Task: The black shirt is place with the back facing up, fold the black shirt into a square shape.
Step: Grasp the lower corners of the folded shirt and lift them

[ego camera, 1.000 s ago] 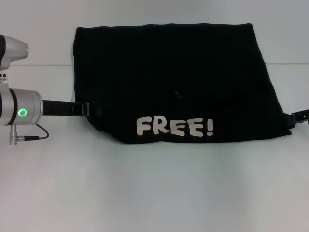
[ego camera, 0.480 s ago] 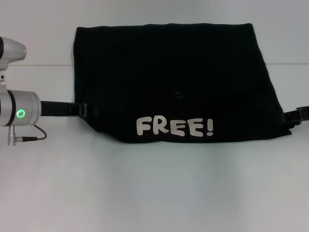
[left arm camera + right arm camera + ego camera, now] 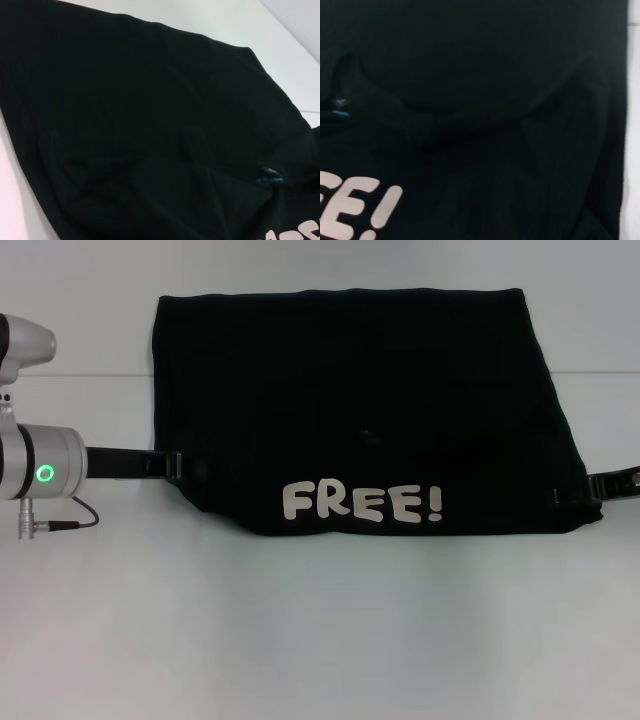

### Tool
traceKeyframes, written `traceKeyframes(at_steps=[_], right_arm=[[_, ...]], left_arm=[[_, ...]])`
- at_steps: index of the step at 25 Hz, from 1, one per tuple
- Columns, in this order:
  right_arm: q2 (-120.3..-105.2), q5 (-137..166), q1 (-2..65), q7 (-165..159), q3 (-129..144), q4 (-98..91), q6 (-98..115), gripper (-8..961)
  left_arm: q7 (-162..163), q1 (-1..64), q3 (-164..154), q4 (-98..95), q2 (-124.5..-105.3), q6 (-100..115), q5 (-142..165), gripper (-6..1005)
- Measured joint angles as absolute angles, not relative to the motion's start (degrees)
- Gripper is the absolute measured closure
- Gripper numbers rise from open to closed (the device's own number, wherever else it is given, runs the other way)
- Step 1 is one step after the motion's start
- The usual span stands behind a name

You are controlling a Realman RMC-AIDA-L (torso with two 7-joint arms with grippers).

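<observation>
The black shirt (image 3: 360, 410) lies folded flat on the white table, in a wide block that broadens toward me. White lettering "FREE!" (image 3: 362, 503) runs along its near edge. My left gripper (image 3: 178, 465) reaches in slanting down toward the table at the shirt's left edge, close to the near left corner. My right gripper (image 3: 585, 490) comes in from the right and sits at the near right corner, partly lost against the dark cloth. Black shirt (image 3: 150, 125) fills the left wrist view. The right wrist view also shows black shirt (image 3: 470, 75), with part of the lettering (image 3: 355, 205).
The white table (image 3: 320, 640) stretches bare in front of the shirt. My left arm's silver wrist with a green light (image 3: 40, 465) and its cable (image 3: 70, 523) sit at the left. A small blue tag (image 3: 270, 178) shows on the cloth.
My right gripper has slid left, from just off the shirt's near right corner onto it. The left gripper drew back slightly, then held. The shirt keeps its shape.
</observation>
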State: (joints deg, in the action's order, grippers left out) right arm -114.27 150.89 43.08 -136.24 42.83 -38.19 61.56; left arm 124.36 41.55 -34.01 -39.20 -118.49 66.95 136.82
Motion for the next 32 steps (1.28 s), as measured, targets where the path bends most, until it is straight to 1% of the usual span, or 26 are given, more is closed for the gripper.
traceKeyframes(at_steps=[9,16,21,26,29,32], right_arm=[[-114.33,149.88,43.59,-136.09,42.88,-37.02,62.25,205],[-113.86,149.87,43.31,-137.64,42.29,-36.64,63.31,205],[-113.59,149.85,43.03,-138.53,41.64,-36.82,63.52,401],[-113.05,149.85,43.00,-138.59,40.60,-36.90,63.94,642],[-112.82,149.67,42.99,-138.43,39.72,-36.96,64.21,866],[-112.33,148.96,42.85,-138.00,38.72,-36.98,65.07,871]], left_arm=[[124.37,41.45,-34.01,-39.28,-118.70,67.11,136.57,987],[124.37,41.39,-34.02,-39.43,-118.70,67.25,136.13,987],[124.37,41.39,-34.01,-39.47,-118.73,67.21,136.12,987],[124.37,41.39,-34.02,-39.49,-118.74,67.22,136.09,986],[124.37,41.37,-34.02,-39.54,-118.74,67.46,136.07,986],[124.36,41.35,-34.02,-39.31,-118.45,68.46,136.06,986]])
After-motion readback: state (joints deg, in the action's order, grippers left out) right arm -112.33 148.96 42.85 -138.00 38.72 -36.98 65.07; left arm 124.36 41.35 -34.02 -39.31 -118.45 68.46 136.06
